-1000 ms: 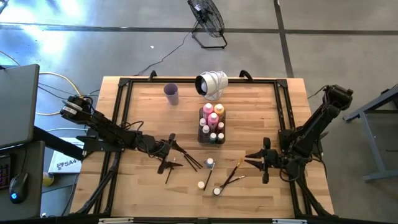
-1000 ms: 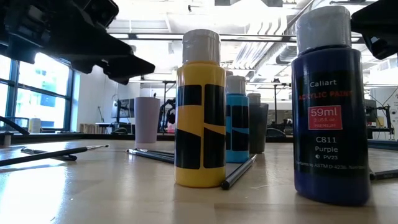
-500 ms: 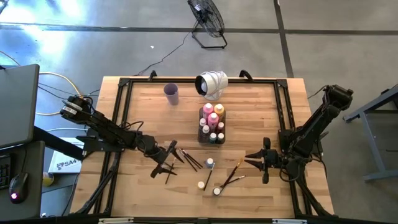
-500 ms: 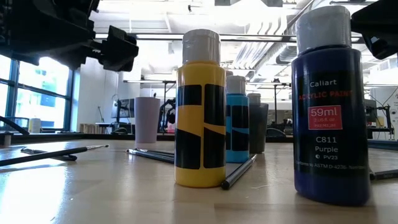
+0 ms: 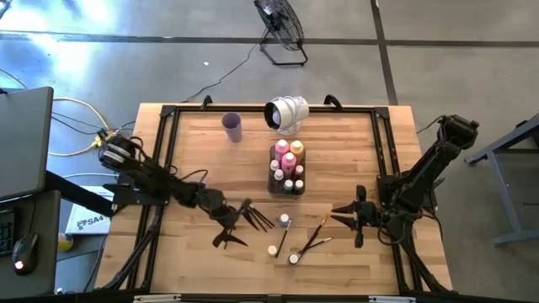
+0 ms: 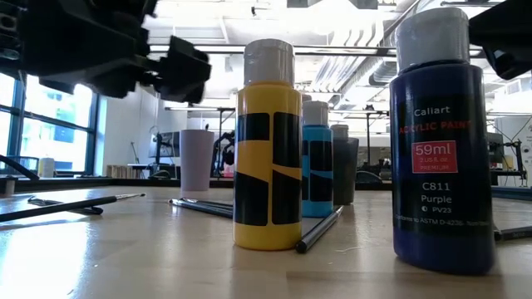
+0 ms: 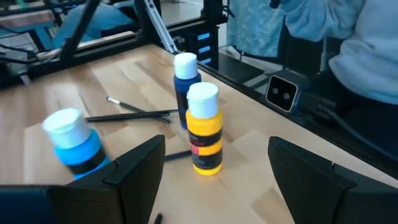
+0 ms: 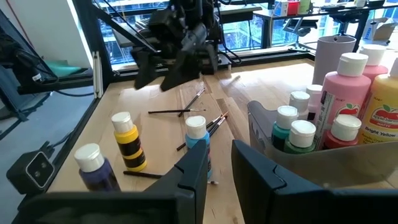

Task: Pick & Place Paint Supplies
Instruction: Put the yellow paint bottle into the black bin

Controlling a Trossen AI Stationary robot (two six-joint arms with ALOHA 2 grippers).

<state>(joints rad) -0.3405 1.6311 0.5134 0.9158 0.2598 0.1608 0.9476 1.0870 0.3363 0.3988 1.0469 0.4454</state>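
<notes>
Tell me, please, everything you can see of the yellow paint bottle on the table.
The yellow paint bottle is small and looks plastic, with a white screw cap and a black label broken into blocks. It stands upright on the wooden table, near the front edge, between a blue bottle and a purple bottle. A dark paintbrush lies by its base. No gripper touches it.

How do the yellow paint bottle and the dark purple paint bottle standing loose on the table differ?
The yellow paint bottle has a plain yellow body with black blocks; the dark purple paint bottle carries a printed label reading Purple. In the low view the purple one stands nearer the camera and looks larger. Both stand upright with white caps on the wooden table, outside the clear grey tray.
</notes>
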